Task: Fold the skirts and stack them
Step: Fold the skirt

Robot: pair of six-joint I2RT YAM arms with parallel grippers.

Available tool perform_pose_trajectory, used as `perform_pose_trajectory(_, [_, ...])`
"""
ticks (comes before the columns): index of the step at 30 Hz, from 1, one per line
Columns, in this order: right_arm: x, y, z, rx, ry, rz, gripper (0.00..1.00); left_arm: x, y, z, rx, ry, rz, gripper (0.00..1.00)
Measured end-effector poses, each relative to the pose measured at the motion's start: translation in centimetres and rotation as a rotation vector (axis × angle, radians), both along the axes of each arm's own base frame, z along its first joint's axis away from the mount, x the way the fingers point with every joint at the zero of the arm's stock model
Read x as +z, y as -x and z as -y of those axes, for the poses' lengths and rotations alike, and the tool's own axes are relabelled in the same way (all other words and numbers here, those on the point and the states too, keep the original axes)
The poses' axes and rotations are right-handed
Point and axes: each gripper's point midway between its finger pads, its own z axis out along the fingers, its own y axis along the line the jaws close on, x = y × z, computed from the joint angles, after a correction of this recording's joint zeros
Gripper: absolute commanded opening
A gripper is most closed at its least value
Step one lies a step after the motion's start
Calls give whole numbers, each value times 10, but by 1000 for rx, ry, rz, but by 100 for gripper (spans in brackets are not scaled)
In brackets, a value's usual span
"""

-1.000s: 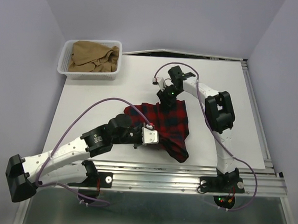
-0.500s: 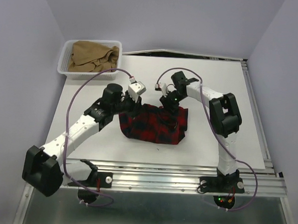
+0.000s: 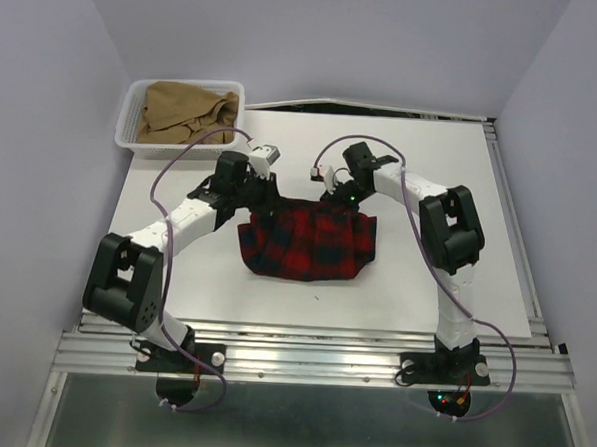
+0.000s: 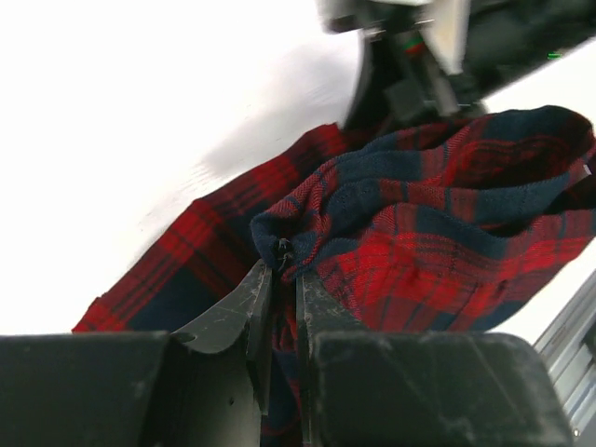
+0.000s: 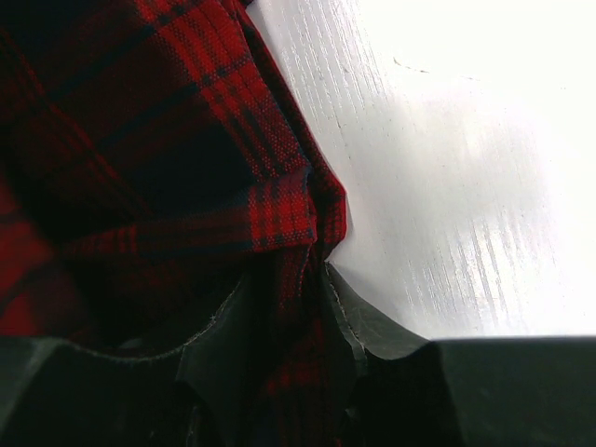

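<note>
**A:** Tartan skirt (image 3: 308,242) sits mid-worktop (image 3: 304,314), doubled over now. A second ago its hem trailed toward the near edge.

**B:** The left claw (image 4: 279,279) swept that hem up and across. It's clamped on the skirt's top left corner, cloth pinched between the fingers.

**A:** Right claw (image 5: 284,289) is clenched on the top right corner, with the top edge stretched between the two.

**B:** The tan skirt (image 3: 184,112) lies crumpled in the basket (image 3: 177,151) at the far left corner.

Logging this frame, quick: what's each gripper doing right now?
Left gripper: closed on the plaid skirt.
Right gripper: closed on the plaid skirt too.
</note>
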Motion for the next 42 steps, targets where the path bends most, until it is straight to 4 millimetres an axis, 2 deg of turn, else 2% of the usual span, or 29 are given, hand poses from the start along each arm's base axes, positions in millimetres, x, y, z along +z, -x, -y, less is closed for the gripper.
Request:
perform_pose_trajectory(2, [0,0,0,0,0,0,39,-15,-5,-4,30,-6,-46,0])
perform_pose_trajectory(10, [0,0,0,-1,2,0,42,-51,-20,-16,112,-20,-140,0])
perform_pose_trajectory(14, [2,0,2,-14,14,-6,55,-68,-29,-15,128,-35,-185,0])
perform_pose_trajectory(17, [4,-3,7,-36,32,-7,59,-81,-31,-15,140,-53,-218,0])
perform_pose_trajectory(21, [9,-20,31,-105,76,10,61,-89,-34,-19,159,-73,-238,0])
perform_pose_trajectory(23, [14,-30,49,-157,89,10,68,-91,-35,-20,168,-80,-242,0])
perform_pose_trajectory(26, [29,-43,71,-225,106,34,75,-93,-38,-21,175,-88,-248,0])
perform_pose_trajectory(28, [52,-50,85,-268,106,67,77,-95,-39,-21,179,-91,-252,0])
perform_pose_trajectory(31, [91,-57,91,-311,90,129,79,-95,-39,-21,183,-94,-254,0])
perform_pose_trajectory(34, [138,-64,86,-344,32,205,79,-95,-40,-22,186,-96,-254,0])
perform_pose_trajectory(36, [166,-62,76,-354,-37,214,77,-96,-40,-22,186,-98,-257,0])
perform_pose_trajectory(38, [184,-60,66,-353,-94,208,74,-97,-40,-22,186,-98,-259,0])
perform_pose_trajectory(39, [191,-58,59,-348,-126,201,69,-97,-40,-22,186,-98,-259,0])
perform_pose_trajectory(42, [195,-42,37,-330,-188,132,56,-96,-40,-21,183,-99,-257,0])
